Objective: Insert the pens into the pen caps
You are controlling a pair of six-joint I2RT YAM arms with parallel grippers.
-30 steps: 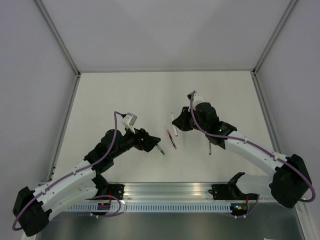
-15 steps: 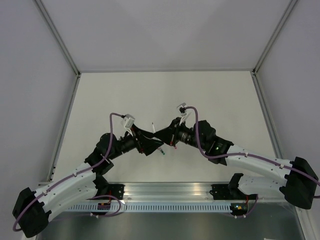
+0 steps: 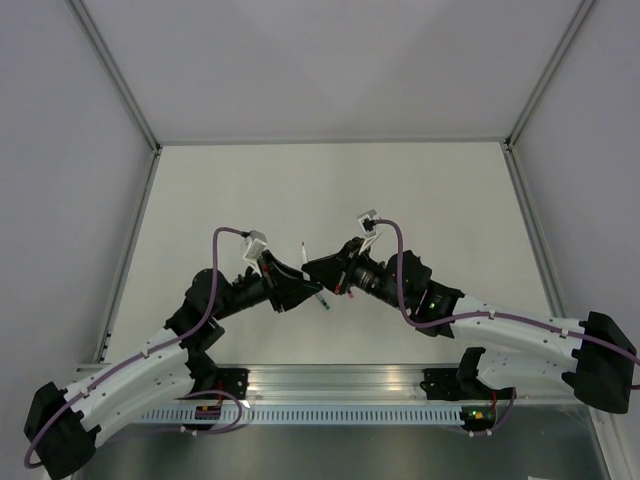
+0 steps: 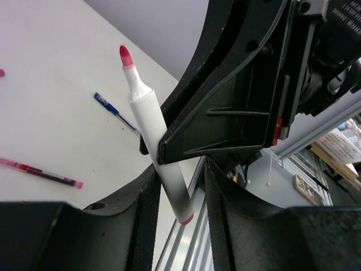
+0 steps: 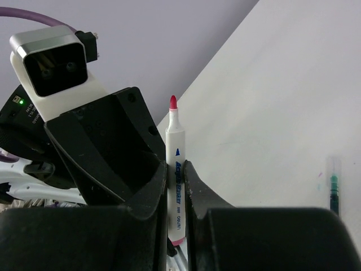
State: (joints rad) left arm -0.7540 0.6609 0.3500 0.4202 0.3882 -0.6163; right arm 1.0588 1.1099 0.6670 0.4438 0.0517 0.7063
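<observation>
My right gripper [image 5: 176, 169] is shut on a whitish pen [image 5: 176, 164] with a red tip, held upright above the table. In the top view this pen [image 3: 304, 250] sticks up where the two grippers meet. My left gripper [image 4: 181, 172] stands around the pen's lower end [image 4: 177, 197]. The pen rests against one finger, and a gap shows to the other. A blue pen [image 4: 115, 111] and a red pen [image 4: 39, 172] lie on the table. A green-ended pen [image 5: 334, 192] lies beside the grippers. No pen caps can be made out.
A small pink piece [image 4: 1, 73] shows at the left edge of the left wrist view. The aluminium rail [image 3: 340, 385] runs along the near table edge. Grey walls [image 3: 70, 150] close the sides and back.
My right arm swung left and carried the red-tipped pen up to my left gripper. The left jaws have narrowed around the pen's lower end.
</observation>
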